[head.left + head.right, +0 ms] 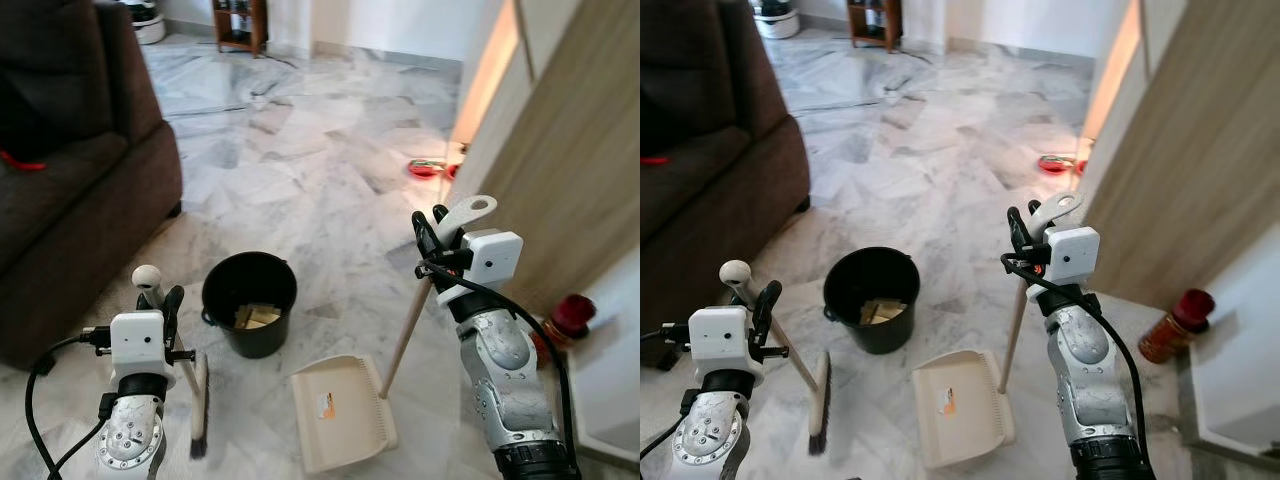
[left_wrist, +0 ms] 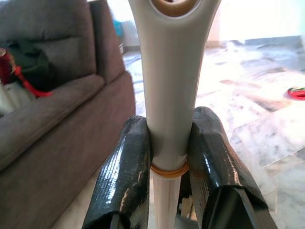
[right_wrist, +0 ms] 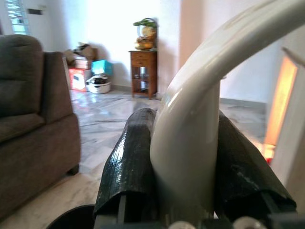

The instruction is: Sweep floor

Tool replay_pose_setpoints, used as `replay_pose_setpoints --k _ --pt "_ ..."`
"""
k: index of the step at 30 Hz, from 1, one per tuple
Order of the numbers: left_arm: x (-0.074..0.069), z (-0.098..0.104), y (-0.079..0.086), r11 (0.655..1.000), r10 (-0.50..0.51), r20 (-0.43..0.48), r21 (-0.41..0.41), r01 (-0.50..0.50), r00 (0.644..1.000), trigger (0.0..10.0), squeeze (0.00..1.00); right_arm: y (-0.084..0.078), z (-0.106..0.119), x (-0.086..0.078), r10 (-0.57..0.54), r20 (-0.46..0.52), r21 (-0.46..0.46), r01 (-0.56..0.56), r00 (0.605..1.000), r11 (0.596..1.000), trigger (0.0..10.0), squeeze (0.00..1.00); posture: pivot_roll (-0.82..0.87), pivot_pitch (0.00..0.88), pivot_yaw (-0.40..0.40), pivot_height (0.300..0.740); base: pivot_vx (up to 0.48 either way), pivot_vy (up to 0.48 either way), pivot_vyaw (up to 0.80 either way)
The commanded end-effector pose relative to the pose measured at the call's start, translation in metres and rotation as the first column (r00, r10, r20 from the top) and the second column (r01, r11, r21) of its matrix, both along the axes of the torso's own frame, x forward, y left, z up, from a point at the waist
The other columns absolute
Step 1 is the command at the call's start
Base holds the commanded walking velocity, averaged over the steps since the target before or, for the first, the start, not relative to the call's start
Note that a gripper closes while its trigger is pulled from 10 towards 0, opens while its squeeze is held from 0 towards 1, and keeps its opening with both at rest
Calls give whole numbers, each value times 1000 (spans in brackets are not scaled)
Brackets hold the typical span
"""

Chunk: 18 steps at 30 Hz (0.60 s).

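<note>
Both silver arms are raised forward, left claw [image 1: 158, 300] and right claw [image 1: 432, 238] clamped tight.

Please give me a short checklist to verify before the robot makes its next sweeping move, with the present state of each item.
1. Left gripper shut on the broom handle: ok.
2. Right gripper shut on the dustpan handle: ok.
3. Dustpan resting flat on the marble floor: ok.
4. Broom head down at the floor, beside the dustpan: ok.
5. Black bucket apart from both tools: ok.
6. Debris left to sweep: cannot tell.
</note>
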<state>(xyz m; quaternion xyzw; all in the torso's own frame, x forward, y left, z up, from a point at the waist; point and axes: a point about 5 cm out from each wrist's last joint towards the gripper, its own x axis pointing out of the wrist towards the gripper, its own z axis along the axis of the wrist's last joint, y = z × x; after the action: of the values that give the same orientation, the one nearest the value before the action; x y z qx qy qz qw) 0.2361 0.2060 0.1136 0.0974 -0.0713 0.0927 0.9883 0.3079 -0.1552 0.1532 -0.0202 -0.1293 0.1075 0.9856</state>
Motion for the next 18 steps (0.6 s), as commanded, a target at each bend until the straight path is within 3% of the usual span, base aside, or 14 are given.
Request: replay_pose_setpoints --k 1,9,18 --pt "0 4 1 999 5 6 42 -5 1000 10000 0 0 6 3 -9 20 1 9 1000 1000 10000 0 19 95 -25 740 0 -244 -781" --pt "0 3 0 999 5 2 41 -5 1000 10000 0 0 7 5 -11 20 -7 12 1000 1000 10000 0 19 97 -30 740 0 -398 -782" --pt "0 2 0 999 7 0 40 -7 1000 10000 0 2 7 6 -6 22 -16 6 1000 1000 10000 0 17 84 -31 740 0 0 -781"
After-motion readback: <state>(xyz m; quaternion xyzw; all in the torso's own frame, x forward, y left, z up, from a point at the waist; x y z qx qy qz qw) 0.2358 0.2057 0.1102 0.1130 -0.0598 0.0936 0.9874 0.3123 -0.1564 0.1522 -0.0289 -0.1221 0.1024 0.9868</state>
